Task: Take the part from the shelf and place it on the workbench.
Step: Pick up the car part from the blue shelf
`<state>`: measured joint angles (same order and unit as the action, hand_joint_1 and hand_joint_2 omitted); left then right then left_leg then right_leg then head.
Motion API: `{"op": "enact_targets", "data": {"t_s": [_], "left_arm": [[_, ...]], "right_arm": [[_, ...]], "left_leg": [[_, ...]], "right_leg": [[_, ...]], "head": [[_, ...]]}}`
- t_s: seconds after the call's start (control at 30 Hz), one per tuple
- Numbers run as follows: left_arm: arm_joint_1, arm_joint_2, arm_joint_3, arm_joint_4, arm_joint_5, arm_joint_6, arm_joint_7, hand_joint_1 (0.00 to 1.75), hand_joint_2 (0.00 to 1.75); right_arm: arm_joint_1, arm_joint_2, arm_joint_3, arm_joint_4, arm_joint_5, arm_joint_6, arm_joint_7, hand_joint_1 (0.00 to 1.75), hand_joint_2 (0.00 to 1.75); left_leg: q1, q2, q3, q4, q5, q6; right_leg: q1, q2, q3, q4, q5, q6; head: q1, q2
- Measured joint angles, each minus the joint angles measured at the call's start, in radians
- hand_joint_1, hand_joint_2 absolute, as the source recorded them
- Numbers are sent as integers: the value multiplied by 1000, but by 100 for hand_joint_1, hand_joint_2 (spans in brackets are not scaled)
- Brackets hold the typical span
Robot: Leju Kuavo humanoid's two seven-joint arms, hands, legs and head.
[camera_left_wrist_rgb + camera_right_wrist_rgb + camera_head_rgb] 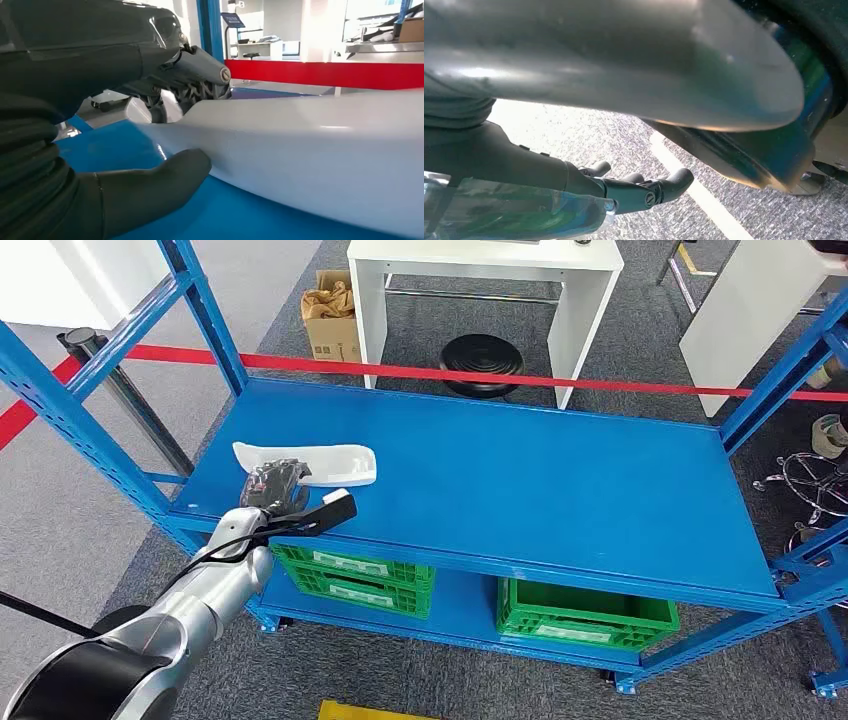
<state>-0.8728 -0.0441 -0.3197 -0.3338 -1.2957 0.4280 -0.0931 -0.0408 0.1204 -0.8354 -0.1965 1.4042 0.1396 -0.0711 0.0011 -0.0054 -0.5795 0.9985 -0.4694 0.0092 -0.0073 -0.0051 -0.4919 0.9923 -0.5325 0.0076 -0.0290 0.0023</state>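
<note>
The robot's left hand (275, 483) closed around the near end of a long white part (320, 462) that lay flat on the blue shelf (560, 480), close to its front left corner. In the left wrist view, the thick dark thumb (150, 190) pressed the part's lower edge while the lighter grey fingers (195, 82) curled over its top, so the hand appeared clamped on the part (310, 150), which was not yet lifted off the deck. The right hand (644, 192) hung toward a grey carpeted floor with its fingers loosely bent and nothing between them.

The part was smooth, glossy moulded plastic, slender and gently curved, with rounded edges. Gripped at one end only, its far end looked likely to droop or swing once raised, and the slick surface could let it slide out from between thumb and fingers. The painted metal deck was hard and shiny, so a dragged end might skate rather than catch. The blue upright (205, 310) stood near the arm's path and could snag the part on the way out.

Below, green slatted crates (355, 580) sat on the lower shelf, and a red barrier tape (480, 375) ran behind the frame.
</note>
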Motion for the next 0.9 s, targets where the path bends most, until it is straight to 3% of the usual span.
{"op": "enact_targets", "data": {"t_s": [0.67, 0.9], "left_arm": [[-4, -3, 0, 2, -11, -6, -24, 175, 175], [-1, 2, 0, 6, -8, 37, -29, 175, 175]], "right_arm": [[0, 8, -1, 0, -15, -3, -6, 0, 0], [0, 8, -1, 1, -10, -4, -6, 0, 0]], "left_leg": [[0, 0, 1, 0, 0, 0], [0, 0, 1, 0, 0, 0]], "right_leg": [[0, 0, 1, 0, 0, 0], [0, 0, 1, 0, 0, 0]], "head": [[0, 0], [0, 0]]}}
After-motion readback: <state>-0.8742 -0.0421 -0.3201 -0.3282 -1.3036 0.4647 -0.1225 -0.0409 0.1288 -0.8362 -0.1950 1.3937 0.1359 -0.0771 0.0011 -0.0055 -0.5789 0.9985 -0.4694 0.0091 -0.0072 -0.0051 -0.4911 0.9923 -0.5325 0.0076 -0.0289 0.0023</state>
